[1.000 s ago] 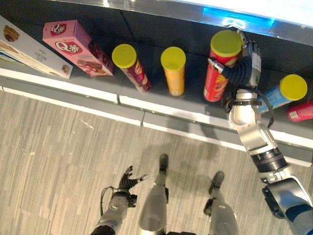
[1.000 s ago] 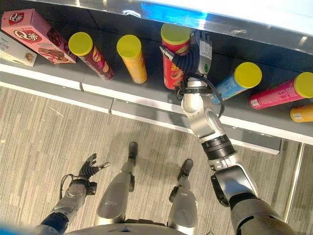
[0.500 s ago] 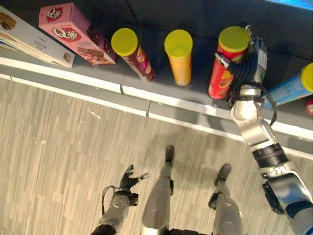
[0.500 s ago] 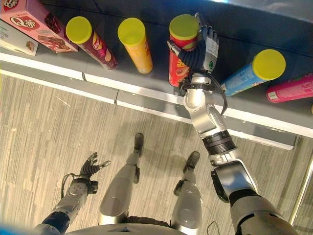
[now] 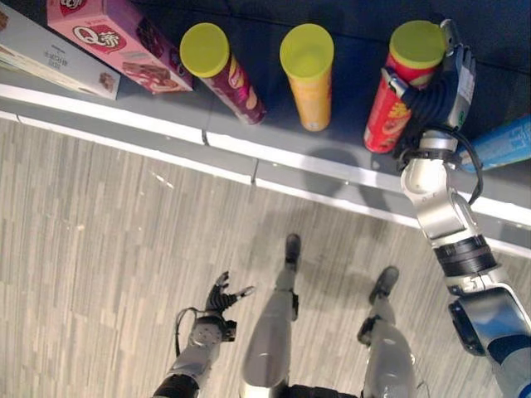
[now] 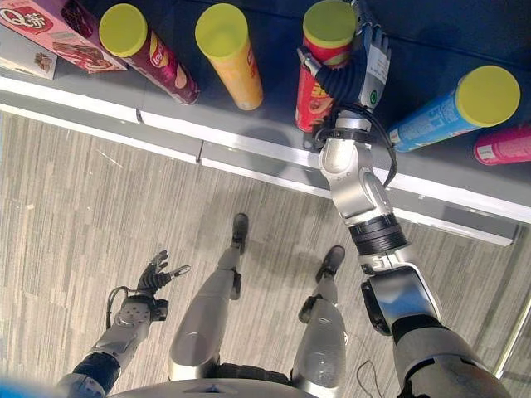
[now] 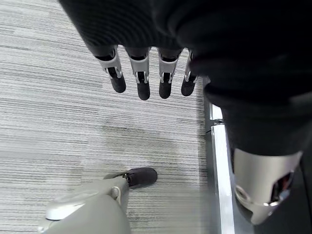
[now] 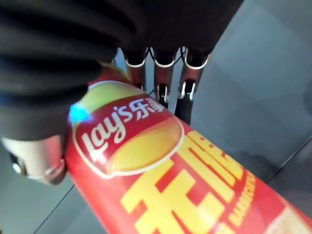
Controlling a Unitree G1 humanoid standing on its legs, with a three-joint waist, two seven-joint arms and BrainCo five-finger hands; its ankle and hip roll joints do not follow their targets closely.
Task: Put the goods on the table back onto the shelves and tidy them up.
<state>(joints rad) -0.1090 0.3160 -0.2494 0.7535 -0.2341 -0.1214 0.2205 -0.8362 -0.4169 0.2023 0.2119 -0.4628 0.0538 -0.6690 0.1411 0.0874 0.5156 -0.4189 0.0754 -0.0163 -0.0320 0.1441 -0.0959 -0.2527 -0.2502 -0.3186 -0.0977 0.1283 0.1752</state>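
A red chips can (image 5: 390, 112) with a yellow lid stands on the dark shelf (image 5: 348, 141), tilted slightly. My right hand (image 5: 445, 83) is shut on its upper part, fingers on the far side and thumb across the front. The right wrist view has the can's red label (image 8: 170, 170) close up, with my fingers (image 8: 165, 80) wrapped behind it. My left hand (image 5: 217, 300) hangs low over the floor, open and holding nothing; its straight fingers (image 7: 141, 84) point at the floor.
Left of the red can stand an orange can (image 5: 309, 79) and a maroon can (image 5: 226, 76), then a pink box (image 5: 108, 37) and a white box (image 5: 37, 54). On its right lie a blue can (image 6: 452, 104) and a pink can (image 6: 506, 145). A pale shelf edge (image 5: 274, 172) fronts the shelf.
The camera has shifted, so the shelf sits higher in the picture. My right hand keeps its hold on the red can. The left hand has not moved.
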